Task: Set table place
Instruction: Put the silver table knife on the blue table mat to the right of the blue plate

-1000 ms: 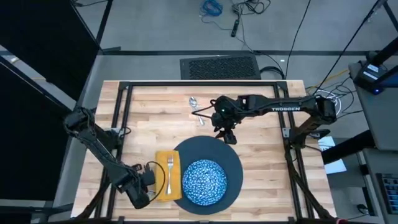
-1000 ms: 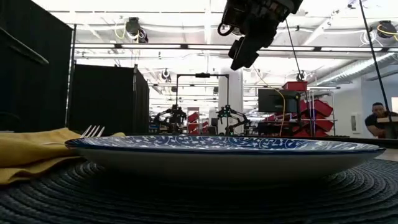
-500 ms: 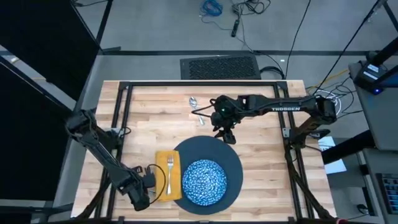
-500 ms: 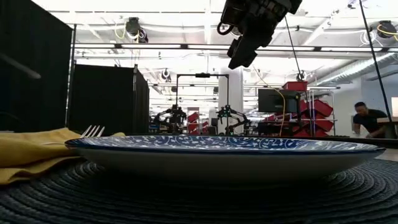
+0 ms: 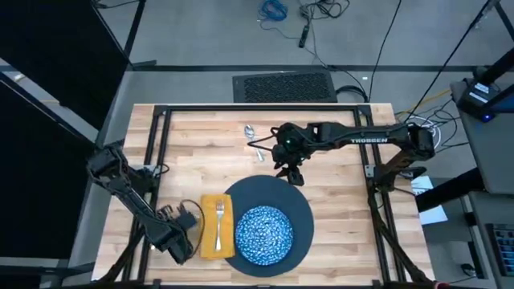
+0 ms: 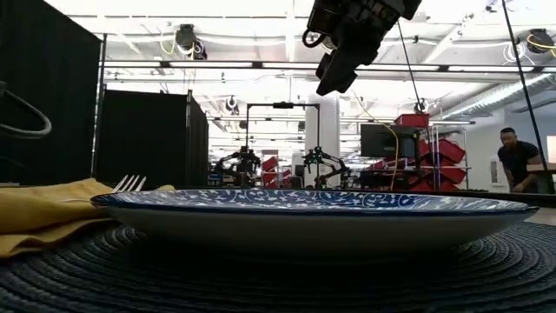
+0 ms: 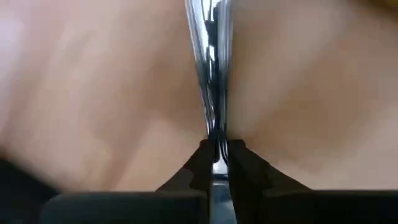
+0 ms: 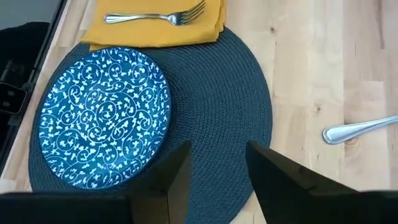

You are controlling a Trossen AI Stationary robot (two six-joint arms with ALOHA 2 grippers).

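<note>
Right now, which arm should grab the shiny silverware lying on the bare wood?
The right. Its end effector hangs open above the table near that silverware, while the left end effector sits far off beside the napkin, shut on another silver piece.

A: Surfaces, quick?
B: table (image 5: 201, 152) is light wooden planks, matt, grain showing; its frame (image 5: 257, 109) is thin black metal; the round mat (image 8: 230, 99) is dark blue woven stuff, ribbed and rough, no shine.
A: Dishware and cloth?
B: patterned plate (image 8: 102, 118) looks glazed, smooth, glossy on the rim; napkin (image 8: 155, 34) is mustard cloth, soft, matt.
A: Cutlery?
B: fork (image 8: 155, 17) is polished metal; so is the loose cutlery handle (image 8: 360, 129); the silver strip (image 7: 208, 56) pinched in my left gripper (image 7: 214, 146) is mirror-bright metal; my fingers (image 7: 245, 168) are dark and matt.
</note>
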